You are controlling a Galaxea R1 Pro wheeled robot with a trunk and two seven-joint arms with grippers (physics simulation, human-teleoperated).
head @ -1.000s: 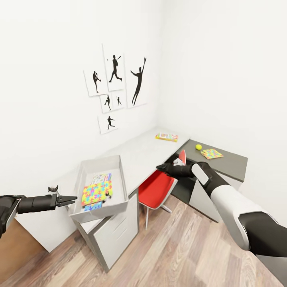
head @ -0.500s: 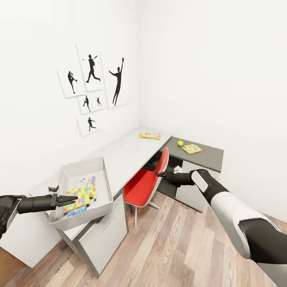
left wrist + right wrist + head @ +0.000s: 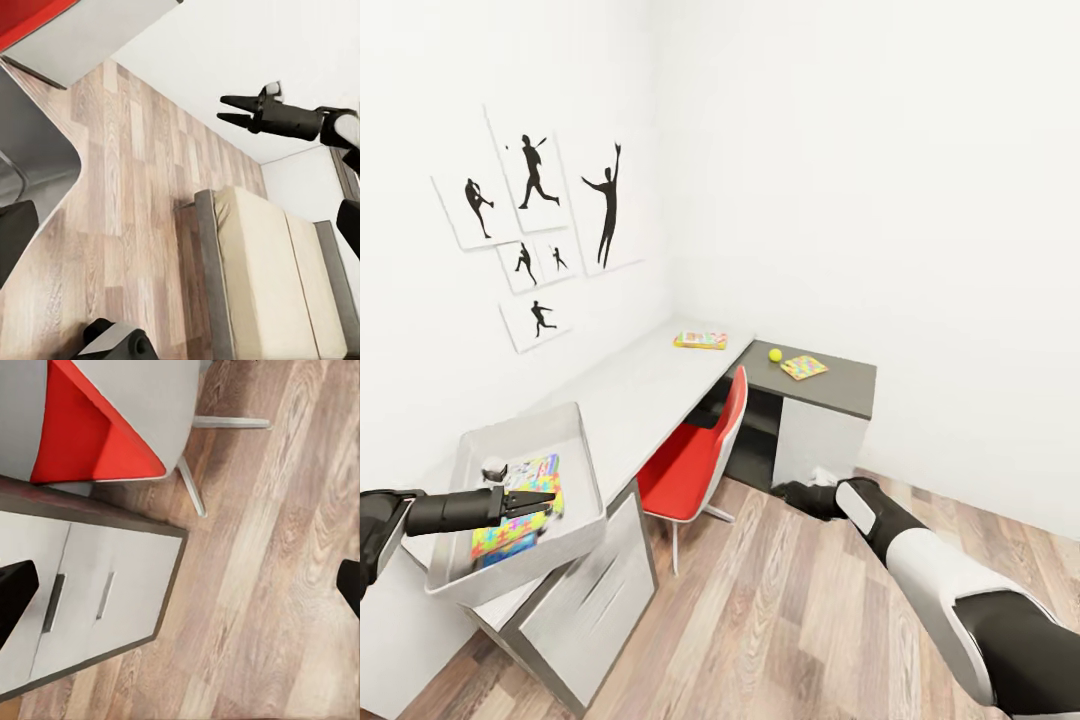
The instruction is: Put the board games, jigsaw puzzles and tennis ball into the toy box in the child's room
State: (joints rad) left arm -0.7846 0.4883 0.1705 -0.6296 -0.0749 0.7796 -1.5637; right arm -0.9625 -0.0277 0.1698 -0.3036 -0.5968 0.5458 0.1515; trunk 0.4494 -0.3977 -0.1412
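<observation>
- left gripper hangs over the toy box, jaws wide apart, nothing between them.
- toy box sits at the near end of the surface; a puzzle and printed boxes lie inside it.
- pictures of black sports figures hang on the wall above.
- red chair stands tucked at the surface's middle.
- a board game lies at the far corner of the pale top.
- ball and second puzzle lie just beside each other on the dark wing.
- right gripper is low over the floor by the wing's drawers; in the wrist view its jaws stand wide apart, holding nothing.
- bed shows in the left wrist view.
</observation>
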